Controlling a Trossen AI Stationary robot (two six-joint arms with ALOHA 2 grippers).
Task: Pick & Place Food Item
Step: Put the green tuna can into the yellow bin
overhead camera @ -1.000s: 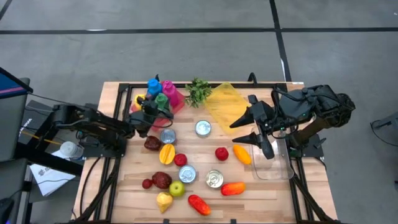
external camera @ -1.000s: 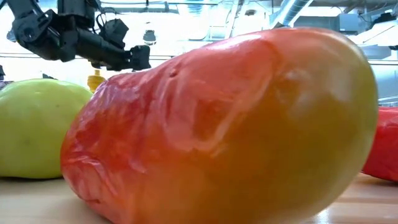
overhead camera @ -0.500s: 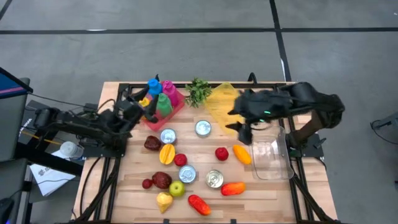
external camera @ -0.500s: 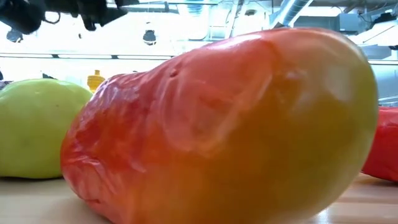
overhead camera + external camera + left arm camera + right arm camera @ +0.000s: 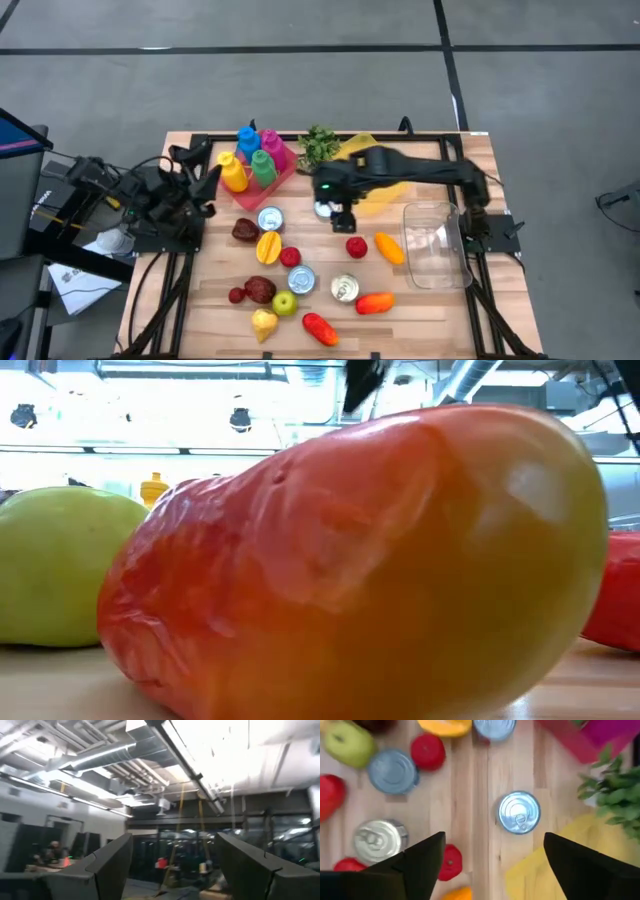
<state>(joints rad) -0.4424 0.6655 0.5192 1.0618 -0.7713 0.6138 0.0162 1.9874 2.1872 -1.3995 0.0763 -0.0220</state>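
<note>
Many toy foods lie on the wooden table [image 5: 440, 315]: a red tomato [image 5: 356, 246], an orange piece [image 5: 388, 247], a red-orange mango [image 5: 375, 302] that fills the low view [image 5: 360, 560], and a green apple [image 5: 285, 302]. My right gripper [image 5: 335, 205] hangs open over the table's middle, pointing down. Its wrist view [image 5: 492, 870] shows a silver can [image 5: 519, 812] beyond the fingers and a tomato [image 5: 449, 862] beside one finger. My left gripper [image 5: 195, 165] stands open at the table's left edge, tipped upward at the ceiling [image 5: 175, 870]. Neither holds anything.
A clear tub [image 5: 435, 243] stands at the right, a yellow lid [image 5: 365, 170] and greens [image 5: 318, 145] at the back. A pink tray of coloured bottles [image 5: 255, 155] stands at the back left. Several cans [image 5: 301, 279] and other fruits crowd the table's middle and front.
My right gripper has swung from above the clear tub toward the table's left, come down and tipped to point down over the can in the middle. My left gripper has drawn back from the pink tray toward the left edge, risen and tipped upward.
</note>
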